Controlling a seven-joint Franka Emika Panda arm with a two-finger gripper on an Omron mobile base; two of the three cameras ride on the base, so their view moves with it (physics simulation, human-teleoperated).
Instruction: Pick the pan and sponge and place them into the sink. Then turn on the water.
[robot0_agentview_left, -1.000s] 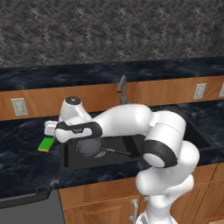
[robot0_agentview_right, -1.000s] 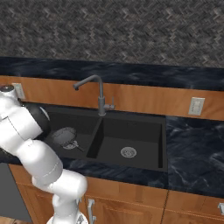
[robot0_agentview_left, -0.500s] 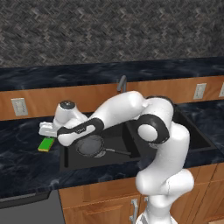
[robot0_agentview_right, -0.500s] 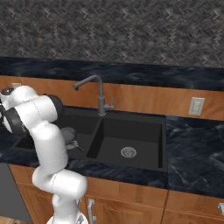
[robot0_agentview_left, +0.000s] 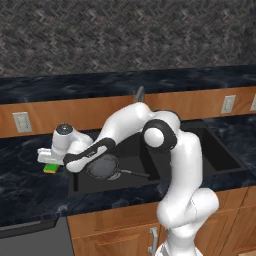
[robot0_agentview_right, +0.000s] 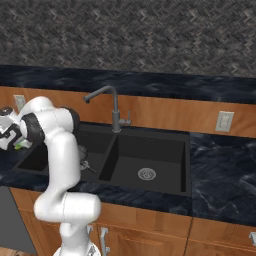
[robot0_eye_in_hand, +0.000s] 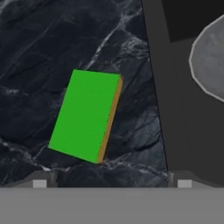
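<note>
The pincer (robot0_agentview_left: 50, 159) is hanging wide open and empty just above the sponge (robot0_eye_in_hand: 86, 114), its two tips showing at the bottom of the hand view, one level with the green block's near end and the other out over the sink's rim, neither touching it. The sponge is lying flat on the dark marbled tabletop (robot0_eye_in_hand: 35, 48), just beside the left rim of the sink (robot0_agentview_left: 75, 186), with its yellow layer facing the basin. The pan (robot0_agentview_left: 103, 166) is already sitting in the left basin, its thin handle pointing toward the central divider, so the step in hand seems to be the pick of the sponge. The next move probably calls for shifting the pincer away from the sink to centre the block between the tips, then lowering and closing, before carrying it over the rim and dropping it beside the pan; the faucet (robot0_agentview_right: 111, 106) at the back edge is waiting for afterwards. The arm is reaching far to its left, its forearm stretching low across the left basin over the pan, wrist bending downward at the tabletop's edge.
</note>
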